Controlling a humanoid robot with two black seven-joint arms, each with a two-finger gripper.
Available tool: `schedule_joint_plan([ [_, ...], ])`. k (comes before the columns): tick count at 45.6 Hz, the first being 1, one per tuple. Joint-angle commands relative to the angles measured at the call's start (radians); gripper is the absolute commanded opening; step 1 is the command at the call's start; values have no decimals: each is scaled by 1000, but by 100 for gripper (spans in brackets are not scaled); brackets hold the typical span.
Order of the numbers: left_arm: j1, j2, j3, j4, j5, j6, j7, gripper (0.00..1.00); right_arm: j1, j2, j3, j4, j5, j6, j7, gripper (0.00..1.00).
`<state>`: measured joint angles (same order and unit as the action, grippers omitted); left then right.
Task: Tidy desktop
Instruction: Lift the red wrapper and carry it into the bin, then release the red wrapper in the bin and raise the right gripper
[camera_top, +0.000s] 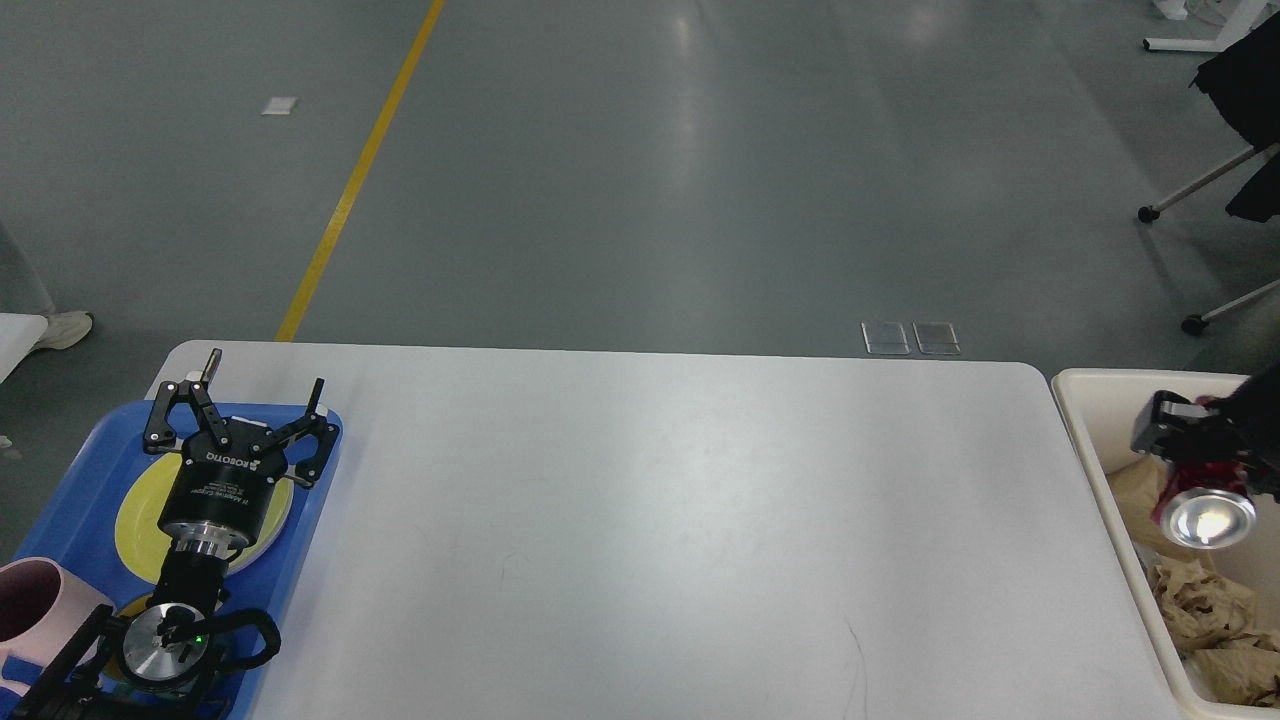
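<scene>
Two arms are showing in the head view. Left claw (262, 392) is hovering at 9 o'clock over the blue tray (70, 480), fingers spread wide and holding nothing. Beneath it a yellow plate (135, 515) is lying in the tray, partly hidden by the wrist. A pink mug (35, 600) is sitting at the tray's near left corner, at about 8 o'clock.

Right claw (1165, 425) is reaching in at 3 o'clock above the cream bin (1085, 400). It is dark and seen partly end-on; its fingers are pinching. A red item (1215, 470) with a shiny silver end (1208, 518) is showing directly at the claw, held in its fingers. Crumpled brown paper (1200, 600) is lying in the bin.

White surface (660, 530), the desktop, is filling the middle of the view from 9 to 3 o'clock, between tray and bin, showing faint scratch marks near 5 o'clock. Beyond it, at 12 o'clock, grey floor (700, 150) with a yellow line (360, 170) is running away.
</scene>
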<state>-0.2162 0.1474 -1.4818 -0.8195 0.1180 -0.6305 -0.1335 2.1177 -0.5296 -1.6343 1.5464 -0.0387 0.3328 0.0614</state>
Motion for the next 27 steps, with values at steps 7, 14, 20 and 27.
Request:
schedule_joint_plan([
  [7, 0, 0, 0, 0, -1, 0, 0, 97, -447, -199, 144, -472, -41, -12, -21, 0],
  [14, 0, 1, 0, -1, 0, 0, 0, 97, -793, -205, 347, -768, -40, -23, -23, 0],
  [20, 0, 0, 0, 0, -1, 0, 0, 97, -1077, -158, 543, -992, -46, -49, -26, 0],
  [27, 0, 0, 0, 0, -1, 0, 0, 97, -1346, -37, 665, -1267, -46, -97, -46, 0],
])
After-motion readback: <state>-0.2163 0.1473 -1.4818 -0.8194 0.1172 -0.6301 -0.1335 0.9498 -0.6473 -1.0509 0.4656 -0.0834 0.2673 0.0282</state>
